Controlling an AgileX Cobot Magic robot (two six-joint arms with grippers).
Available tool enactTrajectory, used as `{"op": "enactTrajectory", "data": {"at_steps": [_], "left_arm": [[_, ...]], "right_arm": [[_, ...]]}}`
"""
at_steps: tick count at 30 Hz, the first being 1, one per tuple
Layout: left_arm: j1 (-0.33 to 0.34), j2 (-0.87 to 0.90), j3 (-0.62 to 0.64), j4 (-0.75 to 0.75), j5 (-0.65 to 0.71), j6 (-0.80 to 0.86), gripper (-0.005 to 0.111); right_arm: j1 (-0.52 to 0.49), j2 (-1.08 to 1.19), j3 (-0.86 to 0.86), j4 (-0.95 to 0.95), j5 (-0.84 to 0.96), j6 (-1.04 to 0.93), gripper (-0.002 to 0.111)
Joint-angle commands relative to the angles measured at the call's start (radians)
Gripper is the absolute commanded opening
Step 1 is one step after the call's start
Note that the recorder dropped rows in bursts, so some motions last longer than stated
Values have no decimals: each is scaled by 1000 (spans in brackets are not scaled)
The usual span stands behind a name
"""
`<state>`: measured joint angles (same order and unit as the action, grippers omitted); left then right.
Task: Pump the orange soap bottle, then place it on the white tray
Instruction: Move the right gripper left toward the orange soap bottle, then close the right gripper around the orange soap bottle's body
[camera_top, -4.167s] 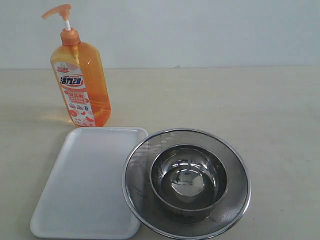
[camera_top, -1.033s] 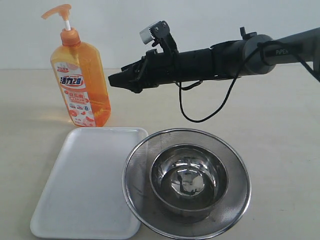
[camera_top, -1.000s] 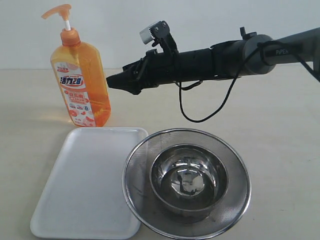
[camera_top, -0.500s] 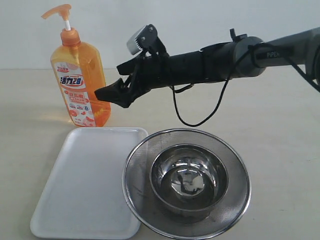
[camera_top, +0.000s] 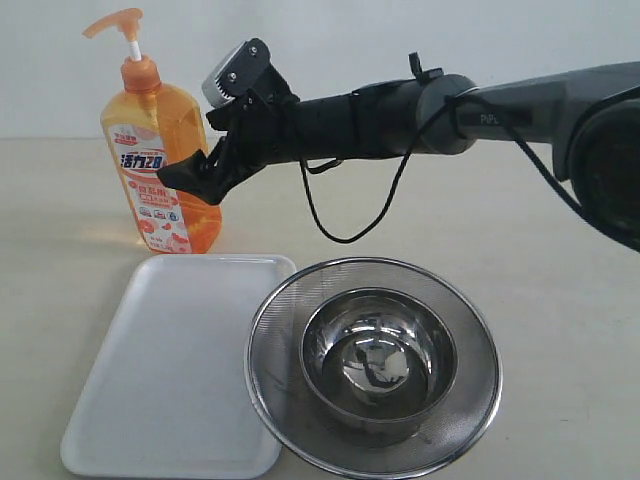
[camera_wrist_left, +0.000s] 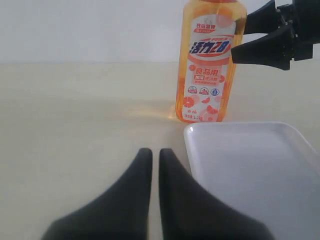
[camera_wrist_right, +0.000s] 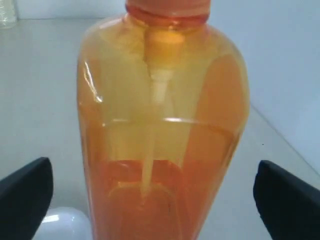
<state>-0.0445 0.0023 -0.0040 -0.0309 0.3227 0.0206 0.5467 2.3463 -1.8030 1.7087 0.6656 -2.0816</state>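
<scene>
The orange soap bottle (camera_top: 158, 165) stands upright at the back left of the table, its pump head (camera_top: 113, 22) raised. My right gripper (camera_top: 188, 178) reaches across from the right and is open. Its fingers (camera_wrist_right: 26, 195) stand on either side of the bottle's body (camera_wrist_right: 162, 125), well apart from it. The white tray (camera_top: 170, 370) lies flat just in front of the bottle. My left gripper (camera_wrist_left: 155, 151) is shut on nothing, low over the table beside the tray's edge (camera_wrist_left: 250, 165), facing the bottle (camera_wrist_left: 207, 65). It does not show in the exterior view.
A round steel mesh strainer (camera_top: 270, 340) with a steel bowl (camera_top: 320, 350) inside it sits right of the tray, near the front. The right arm (camera_top: 420, 105) and its dangling cable (camera_top: 350, 235) span the table above the strainer.
The right arm has swung left and down to the bottle. Its gripper opened and now straddles the bottle's body. The bottle and tray have not moved.
</scene>
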Motion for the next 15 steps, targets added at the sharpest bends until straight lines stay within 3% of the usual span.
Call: {"op": "enactTrajectory", "data": {"at_steps": [1, 7, 15], "left_arm": [[2, -2, 4, -7, -13, -12, 5], [2, -2, 4, -7, -13, -12, 5], [2, -2, 4, -7, -13, -12, 5]], "right_arm": [[2, 48, -88, 12, 25, 41, 105], [2, 149, -249, 12, 92, 146, 105], [21, 192, -284, 20, 106, 161, 105]]}}
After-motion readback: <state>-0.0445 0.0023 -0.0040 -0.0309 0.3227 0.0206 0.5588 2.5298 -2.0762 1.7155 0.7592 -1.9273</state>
